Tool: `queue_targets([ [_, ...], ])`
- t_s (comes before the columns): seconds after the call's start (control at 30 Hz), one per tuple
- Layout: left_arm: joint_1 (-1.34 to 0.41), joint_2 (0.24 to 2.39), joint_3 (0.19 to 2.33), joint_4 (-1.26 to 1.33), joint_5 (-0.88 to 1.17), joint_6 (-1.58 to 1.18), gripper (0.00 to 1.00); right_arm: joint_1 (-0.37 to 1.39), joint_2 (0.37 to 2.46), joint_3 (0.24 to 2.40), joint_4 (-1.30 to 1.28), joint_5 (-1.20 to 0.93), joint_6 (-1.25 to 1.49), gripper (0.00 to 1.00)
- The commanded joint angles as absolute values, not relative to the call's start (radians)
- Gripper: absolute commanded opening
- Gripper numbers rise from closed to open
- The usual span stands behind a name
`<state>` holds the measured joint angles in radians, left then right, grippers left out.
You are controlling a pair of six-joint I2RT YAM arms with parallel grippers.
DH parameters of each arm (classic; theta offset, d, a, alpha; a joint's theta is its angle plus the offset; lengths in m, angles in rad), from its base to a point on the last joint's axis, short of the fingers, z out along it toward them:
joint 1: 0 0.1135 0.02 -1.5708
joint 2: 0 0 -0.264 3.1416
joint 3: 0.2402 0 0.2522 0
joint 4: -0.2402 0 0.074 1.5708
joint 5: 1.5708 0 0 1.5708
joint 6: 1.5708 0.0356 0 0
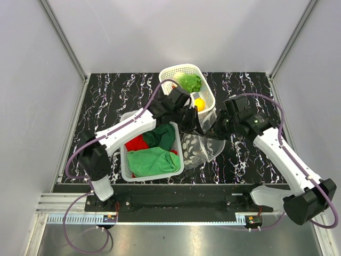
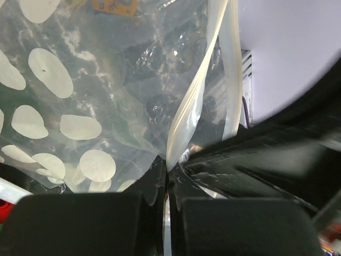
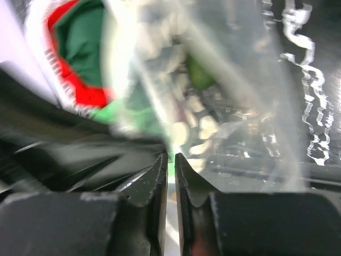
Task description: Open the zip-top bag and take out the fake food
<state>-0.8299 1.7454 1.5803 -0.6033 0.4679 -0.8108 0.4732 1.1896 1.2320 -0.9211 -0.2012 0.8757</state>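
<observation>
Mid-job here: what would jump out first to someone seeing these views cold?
Both arms meet mid-table over the clear zip-top bag: the left gripper is clamped on its zip strip, the right gripper nearly shut on it too. Bright green lettuce and a yellow ball sit in the far white basket.

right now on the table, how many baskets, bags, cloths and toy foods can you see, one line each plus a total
white baskets: 2, far basket, near basket
zip-top bag: 1
cloths: 3, light green cloth, dark green cloth, red cloth
toy foods in plain view: 2, lettuce, yellow ball
total: 8; anything inside the bag is too blurred to count
</observation>
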Motion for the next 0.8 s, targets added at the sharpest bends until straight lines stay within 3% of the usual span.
queue_targets([
  [0.0, -0.827, 1.741, 1.640, -0.548, 0.499, -0.838, 0.00, 0.480, 1.161, 1.148, -0.839, -0.107, 0.997, 0.16],
  [0.47, -0.830, 1.805, 1.733, -0.529, 0.589, -0.868, 0.00, 0.482, 1.244, 1.114, -0.721, -0.032, 0.931, 0.21],
  [0.77, -0.833, 1.827, 1.703, -0.482, 0.604, -0.896, 0.00, 0.480, 1.172, 0.917, -0.545, -0.041, 0.779, 0.26],
])
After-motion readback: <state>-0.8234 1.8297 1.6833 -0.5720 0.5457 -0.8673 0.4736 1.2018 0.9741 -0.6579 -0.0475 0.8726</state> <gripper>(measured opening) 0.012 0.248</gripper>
